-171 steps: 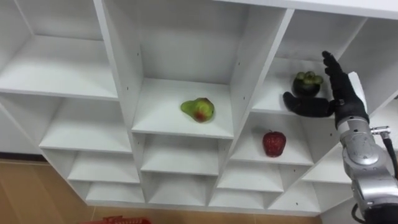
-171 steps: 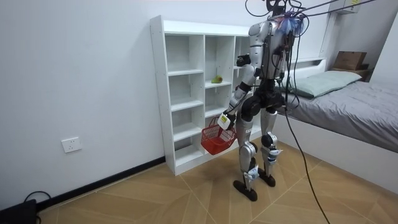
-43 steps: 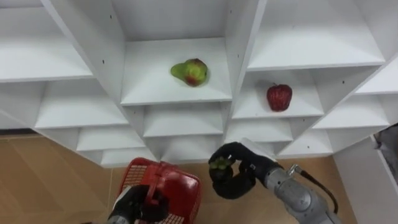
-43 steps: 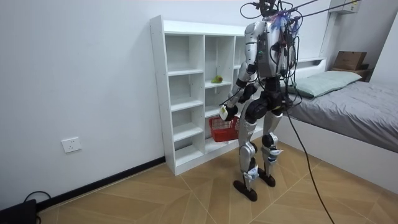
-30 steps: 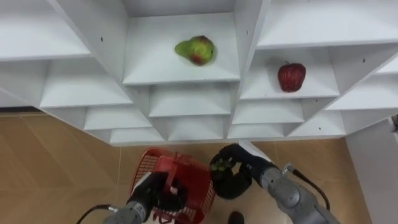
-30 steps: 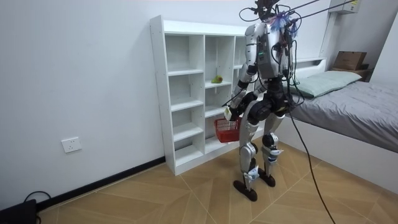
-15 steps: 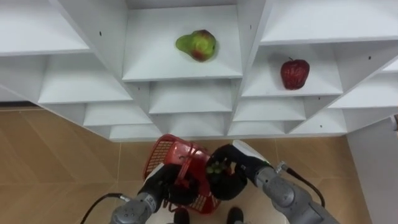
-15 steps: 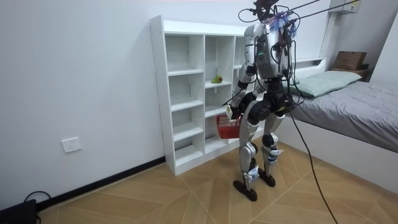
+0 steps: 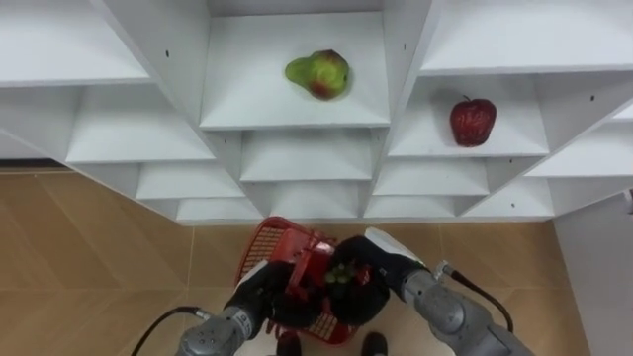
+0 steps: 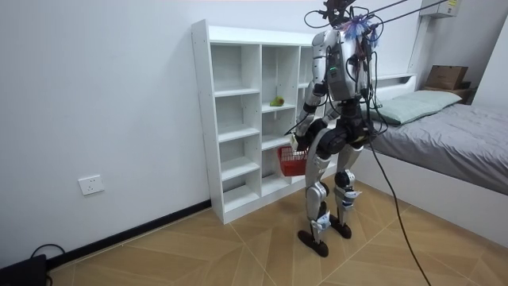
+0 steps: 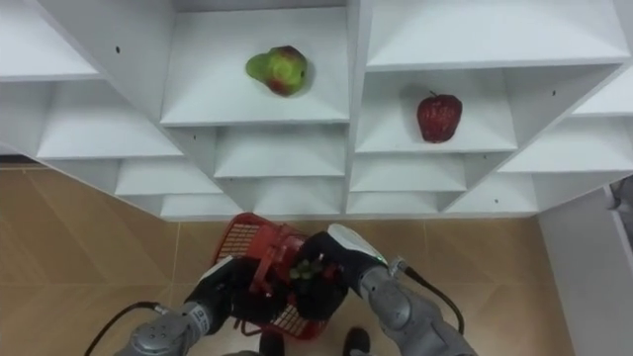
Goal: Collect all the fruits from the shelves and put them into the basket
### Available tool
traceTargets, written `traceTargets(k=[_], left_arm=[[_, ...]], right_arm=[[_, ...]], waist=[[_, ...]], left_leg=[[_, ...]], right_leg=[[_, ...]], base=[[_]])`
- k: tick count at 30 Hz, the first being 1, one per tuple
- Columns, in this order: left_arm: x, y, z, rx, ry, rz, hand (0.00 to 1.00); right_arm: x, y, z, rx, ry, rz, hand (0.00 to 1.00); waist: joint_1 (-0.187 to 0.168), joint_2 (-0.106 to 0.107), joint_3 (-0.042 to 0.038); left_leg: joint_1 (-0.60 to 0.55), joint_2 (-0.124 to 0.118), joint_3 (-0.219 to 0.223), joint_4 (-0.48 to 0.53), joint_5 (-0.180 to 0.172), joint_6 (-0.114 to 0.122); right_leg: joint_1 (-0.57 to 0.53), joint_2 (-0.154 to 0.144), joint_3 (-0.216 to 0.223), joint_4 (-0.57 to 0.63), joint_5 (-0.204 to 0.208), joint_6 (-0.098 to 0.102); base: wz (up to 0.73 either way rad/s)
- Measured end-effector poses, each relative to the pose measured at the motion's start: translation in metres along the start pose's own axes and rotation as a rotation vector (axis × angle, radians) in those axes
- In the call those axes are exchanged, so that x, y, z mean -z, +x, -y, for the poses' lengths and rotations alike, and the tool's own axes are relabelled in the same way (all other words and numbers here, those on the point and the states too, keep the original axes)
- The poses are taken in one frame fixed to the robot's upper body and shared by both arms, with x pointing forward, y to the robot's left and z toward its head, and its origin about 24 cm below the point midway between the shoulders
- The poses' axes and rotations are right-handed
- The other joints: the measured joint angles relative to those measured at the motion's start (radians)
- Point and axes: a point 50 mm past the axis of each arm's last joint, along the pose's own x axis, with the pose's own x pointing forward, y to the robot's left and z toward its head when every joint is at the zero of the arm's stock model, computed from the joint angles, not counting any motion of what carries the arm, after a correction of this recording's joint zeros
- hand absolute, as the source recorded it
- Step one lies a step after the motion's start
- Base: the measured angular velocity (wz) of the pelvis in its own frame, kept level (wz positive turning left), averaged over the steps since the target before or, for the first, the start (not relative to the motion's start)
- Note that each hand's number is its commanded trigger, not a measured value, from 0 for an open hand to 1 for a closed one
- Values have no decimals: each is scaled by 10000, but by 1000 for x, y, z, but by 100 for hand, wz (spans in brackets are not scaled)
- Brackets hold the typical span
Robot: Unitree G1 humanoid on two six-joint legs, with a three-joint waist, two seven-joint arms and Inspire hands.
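Observation:
A red mesh basket [image 9: 269, 237] hangs low in front of me, and my left hand [image 9: 259, 300] is curled round its handle. My right hand [image 9: 364, 287] is shut on a dark mangosteen with a green cap [image 9: 341, 274] and holds it over the basket's opening. On the white closet [image 9: 396, 59], a green-red pear [image 9: 318, 73] lies in the middle compartment. A red apple [image 9: 473, 121] stands one compartment to the right and a shelf lower. In the room view I stand facing the closet [image 10: 238, 119] with the basket [image 10: 292, 161] at hip height.
Wooden floor [image 9: 89, 257] lies below the closet's lowest shelves. A bed [image 10: 452, 135] stands at the room view's right, behind me. The closet's other compartments hold nothing.
My left hand has lifted the basket and brought it right, under my right hand. The right hand has moved left with the mangosteen, from beside the basket to over its opening.

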Motion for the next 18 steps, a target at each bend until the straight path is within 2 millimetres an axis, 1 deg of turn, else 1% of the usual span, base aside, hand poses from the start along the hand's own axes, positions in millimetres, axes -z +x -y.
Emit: traceTargets(k=[1,2,3,5,11,16,18], left_arm=[[0,0,0,65,-3,-14,100],[0,0,1,87,-3,-20,100],[0,0,1,144,-5,-17,100],[0,0,2,199,-22,-7,100],[-2,2,6,502,-48,51,100],[-7,4,11,817,-79,241,100],[-10,4,12,970,-99,350,100]], right_arm=[[2,0,-1,-15,26,-71,100],[2,0,-1,-17,45,-100,43],[4,0,-1,-21,72,-164,1],[7,-1,-2,14,169,-290,0],[7,-1,-2,78,213,-280,0],[6,-1,-4,-8,223,-274,0],[6,-1,-6,-125,155,-261,0]], waist=[[-5,11,6],[-8,17,8],[-8,31,8],[-1,72,9],[23,141,5],[17,255,1],[17,266,2]], left_leg=[[-2,0,0,-3,0,1],[-3,1,0,-5,0,0],[-5,3,0,-9,0,1],[-8,-1,0,-23,0,0],[-8,-2,5,-31,0,0],[-12,1,3,-9,0,0],[-12,3,2,-3,1,0]], right_leg=[[-1,-1,-14,-2,0,0],[0,0,-17,-4,0,0],[-1,1,-17,-9,0,0],[-10,0,21,-14,-1,1],[-19,11,66,-17,-2,2],[-21,12,59,-2,-3,2],[-26,12,58,10,-3,1]], base=[[0],[0],[0],[0],[0],[0],[0]])
